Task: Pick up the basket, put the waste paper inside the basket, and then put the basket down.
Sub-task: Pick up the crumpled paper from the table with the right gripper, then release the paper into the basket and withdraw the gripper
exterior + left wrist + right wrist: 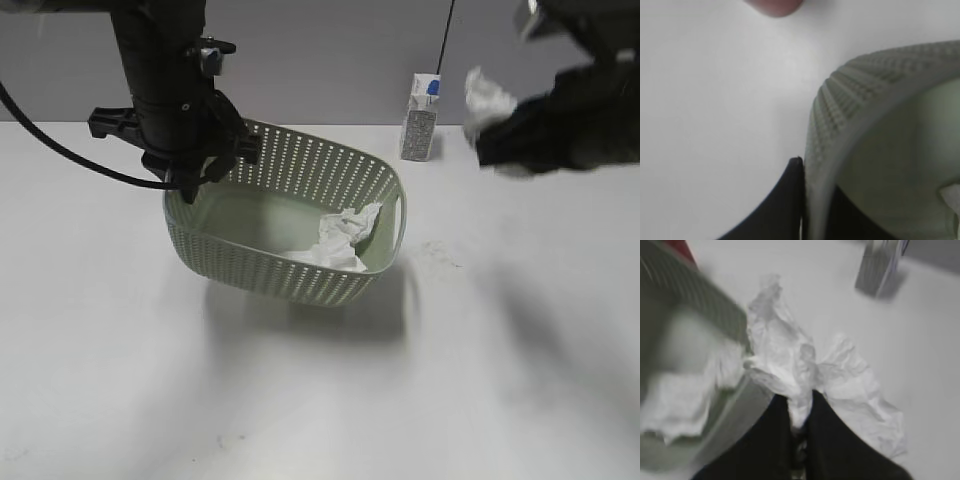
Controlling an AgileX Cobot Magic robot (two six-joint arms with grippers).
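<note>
The left gripper (195,180) clamps the basket (300,215) rim, tilting it open toward the right gripper (800,412), whose jaws pinch waste paper (785,360).

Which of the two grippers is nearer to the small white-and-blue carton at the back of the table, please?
Right. The right gripper, holding waste paper, is just right of the carton; the left gripper grips the basket rim, far left.

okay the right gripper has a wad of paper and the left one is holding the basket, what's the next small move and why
Probably carry the right gripper leftward until it is over the basket, then open. Its fingers are shut on a crumpled waste paper that hangs beside the basket's right end, not above the opening. The left gripper clamps the basket's rim and holds it tilted, with paper already inside.
</note>
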